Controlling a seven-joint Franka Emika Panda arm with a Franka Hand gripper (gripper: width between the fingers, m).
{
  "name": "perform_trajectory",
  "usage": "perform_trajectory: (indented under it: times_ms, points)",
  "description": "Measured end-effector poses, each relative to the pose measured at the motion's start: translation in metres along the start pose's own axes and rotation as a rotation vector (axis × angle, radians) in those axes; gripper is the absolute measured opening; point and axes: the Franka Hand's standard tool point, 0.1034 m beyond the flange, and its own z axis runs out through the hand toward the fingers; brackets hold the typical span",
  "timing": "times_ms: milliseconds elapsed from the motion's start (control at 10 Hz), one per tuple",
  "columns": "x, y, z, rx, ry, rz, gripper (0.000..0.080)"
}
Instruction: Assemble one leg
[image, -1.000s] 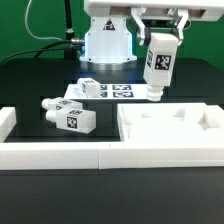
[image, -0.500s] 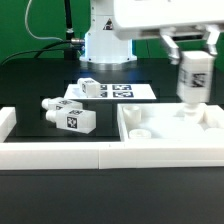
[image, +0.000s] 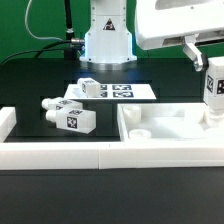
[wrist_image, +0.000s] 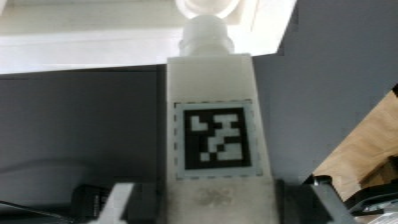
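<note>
My gripper (image: 212, 72) is shut on a white leg (image: 214, 93) with a black-and-white tag and holds it upright at the exterior view's right edge, over the near right corner of the large white panel (image: 170, 135). In the wrist view the leg (wrist_image: 214, 120) fills the middle between my fingers (wrist_image: 118, 200), its narrow tip pointing at the panel's rim (wrist_image: 107, 40). Other legs lie loose: one (image: 88, 87) on the marker board, two (image: 70, 117) to the exterior view's left of the panel.
The marker board (image: 118, 92) lies in front of the robot base (image: 107, 45). A white rail (image: 50, 152) runs along the near side, left of the panel. The table is black with a green backdrop behind.
My gripper has carried the leg toward the exterior view's right, from above the panel's far rim to the panel's near right corner, and slightly lower.
</note>
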Motion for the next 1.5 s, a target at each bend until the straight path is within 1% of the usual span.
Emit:
perform_trajectory:
  times_ms: [100, 200, 300, 500, 600, 900, 1000, 1100, 1200, 1500]
  points:
    - [-0.01, 0.0, -0.001, -0.015, 0.013, -0.024, 0.0284]
    - [-0.023, -0.001, 0.003, -0.011, -0.017, -0.03, 0.0284]
    - [-0.026, -0.003, 0.004, -0.004, -0.036, -0.028, 0.0284]
    - [-0.027, -0.005, 0.005, 0.0, -0.042, -0.028, 0.0284]
    - [-0.028, -0.008, 0.005, 0.005, -0.044, -0.028, 0.0284]
    - [-0.023, -0.009, 0.01, 0.01, -0.045, -0.023, 0.0284]
    - [-0.019, -0.006, 0.014, 0.008, -0.04, -0.023, 0.0284]
    - [-0.019, -0.004, 0.018, 0.006, -0.038, -0.021, 0.0284]
    - [-0.024, -0.004, 0.021, 0.006, -0.048, -0.02, 0.0284]
    - [-0.026, -0.006, 0.023, 0.001, -0.03, -0.024, 0.0284]
